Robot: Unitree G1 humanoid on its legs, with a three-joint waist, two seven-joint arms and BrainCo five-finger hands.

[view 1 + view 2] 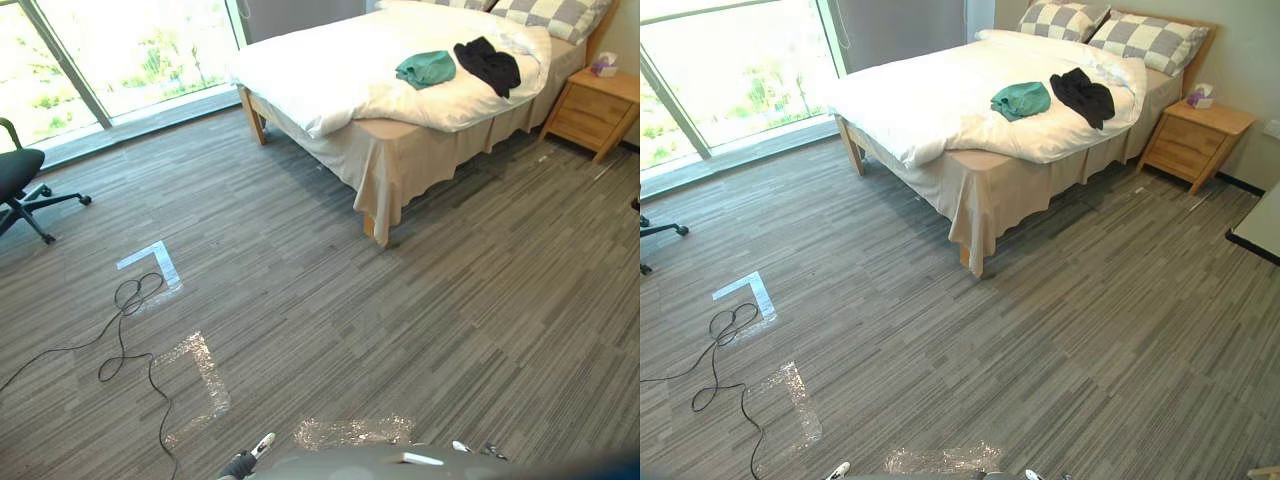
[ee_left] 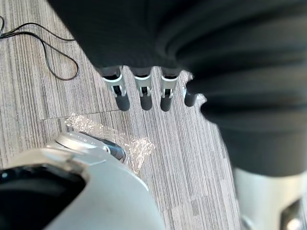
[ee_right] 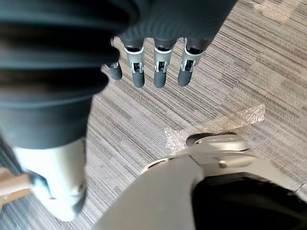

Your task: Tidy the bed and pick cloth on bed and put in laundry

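Note:
A bed (image 1: 400,160) with a rumpled white duvet (image 1: 340,70) stands at the far side of the room. On the duvet lie a green cloth (image 1: 427,68) and, beside it toward the pillows, a black cloth (image 1: 488,64). Two checked pillows (image 1: 1110,30) rest at the headboard. My left hand (image 2: 144,91) hangs over the grey floor with straight fingers and holds nothing. My right hand (image 3: 158,72) hangs the same way, fingers straight and empty. Both hands are far from the bed.
A wooden nightstand (image 1: 598,110) with a small tissue box (image 1: 604,66) stands beside the bed. An office chair (image 1: 22,185) is at the left by the large window (image 1: 110,50). Tape marks (image 1: 155,262) lie on the grey striped floor. A pale wall with a dark skirting shows at right.

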